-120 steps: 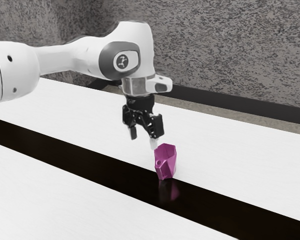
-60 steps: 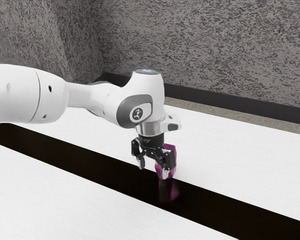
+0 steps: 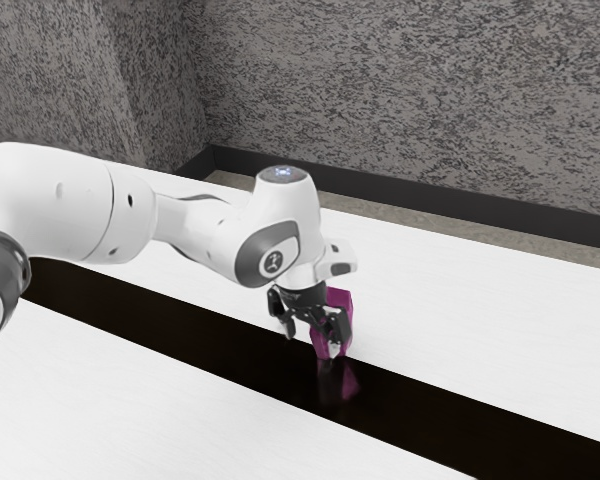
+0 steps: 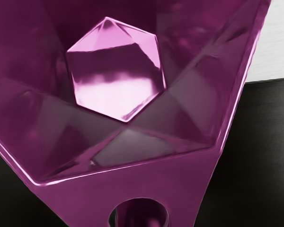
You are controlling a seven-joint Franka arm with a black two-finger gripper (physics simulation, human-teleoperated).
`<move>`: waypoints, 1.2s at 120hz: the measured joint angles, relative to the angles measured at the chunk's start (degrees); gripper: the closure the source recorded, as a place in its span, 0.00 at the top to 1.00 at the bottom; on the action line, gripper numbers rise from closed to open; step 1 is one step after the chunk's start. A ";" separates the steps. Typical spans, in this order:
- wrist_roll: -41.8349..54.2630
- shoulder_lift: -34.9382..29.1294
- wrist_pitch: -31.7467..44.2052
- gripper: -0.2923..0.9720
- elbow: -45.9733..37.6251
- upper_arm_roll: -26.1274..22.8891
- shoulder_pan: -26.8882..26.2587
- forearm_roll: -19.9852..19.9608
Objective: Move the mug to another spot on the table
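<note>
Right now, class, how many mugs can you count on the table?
1. The purple mug stands where the table's black stripe meets its white top, directly beneath the arm. None seems hidden.

White table [image 3: 500, 310], black stripe [image 3: 180, 325] across; purple mug [image 3: 328, 346] upright at stripe's edge.

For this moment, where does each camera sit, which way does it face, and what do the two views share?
Exterior view: beside the arm, facing across the table to the speckled wall; the white arm and gripper show, down at the mug.
Wrist view: on the hand, looking down into the mug.
Shared: the purple mug and the table's dark stripe.
</note>
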 joint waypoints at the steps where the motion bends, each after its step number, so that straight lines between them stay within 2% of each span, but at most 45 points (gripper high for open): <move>1: 0.09 0.08 0.13 0.77 0.03 0.00 0.00 0.00; 32: 2.65 1.83 2.34 0.76 1.72 0.33 0.09 -0.15; 52: 3.77 1.82 1.78 0.69 1.81 0.37 0.09 -2.12; 67: 4.45 1.82 0.80 0.60 1.81 0.54 0.08 -3.15; 87: 5.33 1.85 0.43 0.49 1.88 0.73 0.09 -3.32; 118: 6.65 2.07 1.99 0.43 1.90 0.73 0.09 -3.43; 144: 7.16 2.06 2.71 0.31 1.90 0.82 0.08 -3.21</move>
